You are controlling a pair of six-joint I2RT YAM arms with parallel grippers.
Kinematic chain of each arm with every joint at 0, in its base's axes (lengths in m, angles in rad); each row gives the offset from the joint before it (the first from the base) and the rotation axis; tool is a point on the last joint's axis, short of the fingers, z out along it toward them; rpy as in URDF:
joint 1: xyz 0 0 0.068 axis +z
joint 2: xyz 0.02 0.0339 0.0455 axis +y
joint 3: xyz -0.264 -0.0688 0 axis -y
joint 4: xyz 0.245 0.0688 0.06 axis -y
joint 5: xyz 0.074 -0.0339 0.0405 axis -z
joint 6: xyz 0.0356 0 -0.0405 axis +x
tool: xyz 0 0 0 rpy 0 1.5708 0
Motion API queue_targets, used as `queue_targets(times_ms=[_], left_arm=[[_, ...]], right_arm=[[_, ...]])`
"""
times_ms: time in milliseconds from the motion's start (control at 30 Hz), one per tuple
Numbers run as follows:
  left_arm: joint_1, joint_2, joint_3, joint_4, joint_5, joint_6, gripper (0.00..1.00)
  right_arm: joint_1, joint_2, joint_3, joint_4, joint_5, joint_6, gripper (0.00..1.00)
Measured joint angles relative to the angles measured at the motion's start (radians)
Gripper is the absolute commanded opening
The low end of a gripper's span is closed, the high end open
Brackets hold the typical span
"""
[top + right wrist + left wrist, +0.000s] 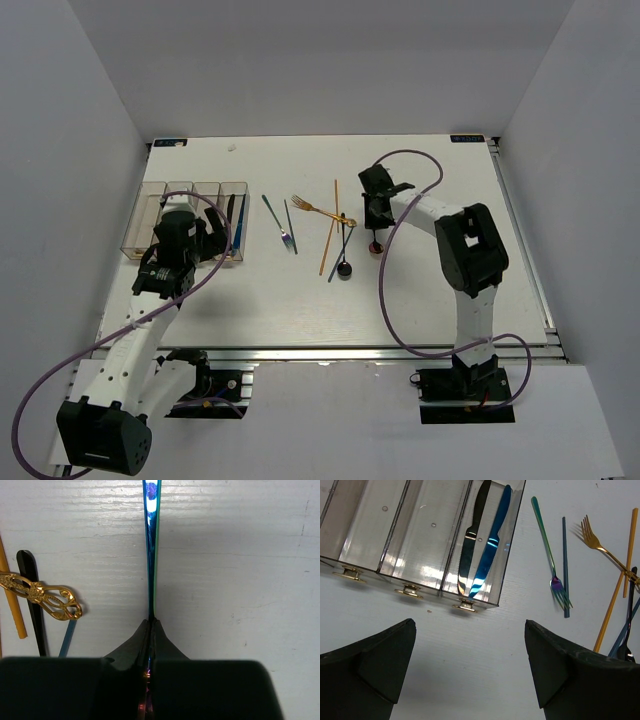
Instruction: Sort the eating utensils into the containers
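White arms (130,338), black joints (470,245) — purple cables (388,300)

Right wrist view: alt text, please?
The right gripper is shut on a slim iridescent blue utensil running up the frame over the white table. At left lie a gold handle, a black handle and an orange stick.

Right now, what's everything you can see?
containers: four, clear, far left
knives: two, black and blue, rightmost container
teal fork: one, teal-purple, beside containers
blue stick: one, dark blue, beside teal fork
gold fork: one, gold, middle
orange sticks: two, orange, by gold fork
black spoon: one, black, middle
other blue stick: one, dark blue, by gold fork
blue-green utensil: one, iridescent, held right of gold fork
left end effector: one, black, open near containers
right end effector: one, black, shut on utensil
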Motion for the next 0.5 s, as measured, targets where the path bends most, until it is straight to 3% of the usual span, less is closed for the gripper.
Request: queue_targets(times_ms=[233,500], left_arm=[[0.0,0.0,0.0,0.0,0.032,-0.002,0.98],[0.0,-0.025,-0.066,0.14,0.269,-0.132,0.98]], right_arm=[[-0.003,-0.078,-0.112,0.062,-0.063,-0.004,0.0],[0.014,-0.242,-0.252,0.035,-0.101,0.004,0.0]])
